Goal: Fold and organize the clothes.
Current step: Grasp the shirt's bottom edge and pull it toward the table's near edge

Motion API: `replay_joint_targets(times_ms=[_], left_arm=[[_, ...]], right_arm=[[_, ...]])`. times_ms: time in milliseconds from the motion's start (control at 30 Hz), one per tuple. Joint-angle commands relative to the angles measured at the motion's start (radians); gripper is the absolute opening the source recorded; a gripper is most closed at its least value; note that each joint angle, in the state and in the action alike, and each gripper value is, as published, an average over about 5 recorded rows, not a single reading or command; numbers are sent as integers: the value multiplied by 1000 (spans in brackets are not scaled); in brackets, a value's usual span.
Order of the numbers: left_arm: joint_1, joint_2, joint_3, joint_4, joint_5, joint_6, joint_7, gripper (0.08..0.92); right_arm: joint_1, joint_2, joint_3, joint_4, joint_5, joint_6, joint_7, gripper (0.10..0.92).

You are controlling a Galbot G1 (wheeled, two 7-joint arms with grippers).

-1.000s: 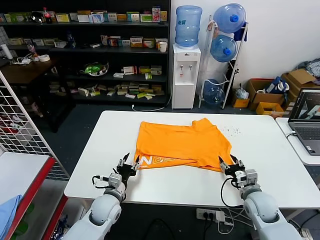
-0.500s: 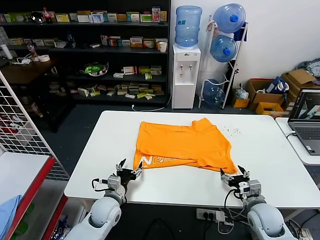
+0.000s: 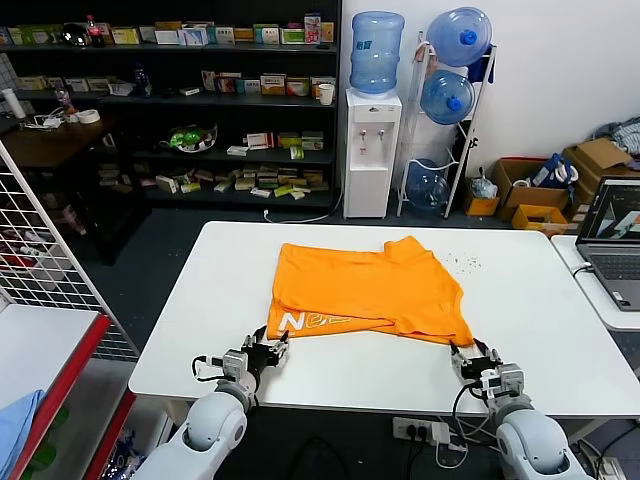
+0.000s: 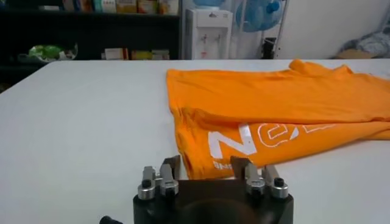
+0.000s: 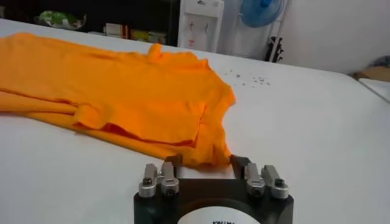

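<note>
One orange T-shirt (image 3: 366,293) is laid folded on the white table (image 3: 190,330), white lettering at its near-left edge. Two grippers are seen: left gripper (image 3: 271,349) and right gripper (image 3: 470,357), each parted, empty, just short of a near corner.

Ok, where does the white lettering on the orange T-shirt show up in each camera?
Head view: white lettering on the T-shirt's near left corner.
Left wrist view: lettering just beyond the left gripper.
Right wrist view: not visible.
Shared landmark: water dispenser behind the table.
</note>
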Motion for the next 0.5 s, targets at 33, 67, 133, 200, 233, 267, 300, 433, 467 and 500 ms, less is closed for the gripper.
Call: replay_joint_targets(times_ms=[33, 67, 133, 200, 233, 267, 300, 433, 467, 500], left_arm=[[2, 12, -1, -7, -18, 32, 25, 464], [6, 16, -1, -14, -22, 34, 26, 438], [13, 26, -3, -31, -36, 41, 26, 378], [24, 39, -4, -56, -58, 53, 22, 326], [31, 47, -5, -71, -70, 59, 20, 291], [39, 57, -6, -88, -81, 66, 17, 265], [49, 67, -6, -108, -92, 72, 12, 239], [98, 116, -4, -195, -126, 97, -11, 133], [112, 128, -3, -213, -130, 100, -15, 118], [127, 140, -3, -233, -135, 105, -20, 112]], right_arm=[[-2, -11, 3, 3, -3, -4, -10, 411], [-5, -16, 3, 9, -5, -5, -13, 385], [-16, -30, 6, 25, -4, -8, -15, 333], [-37, -49, 11, 51, -1, -13, -14, 272], [-52, -61, 14, 69, 3, -17, -12, 246], [-68, -74, 17, 88, 6, -21, -9, 212], [-88, -86, 22, 109, 10, -25, -5, 186], [-177, -127, 42, 199, 29, -39, 14, 129], [-198, -133, 46, 219, 33, -42, 19, 126], [-223, -138, 50, 241, 37, -46, 25, 126]])
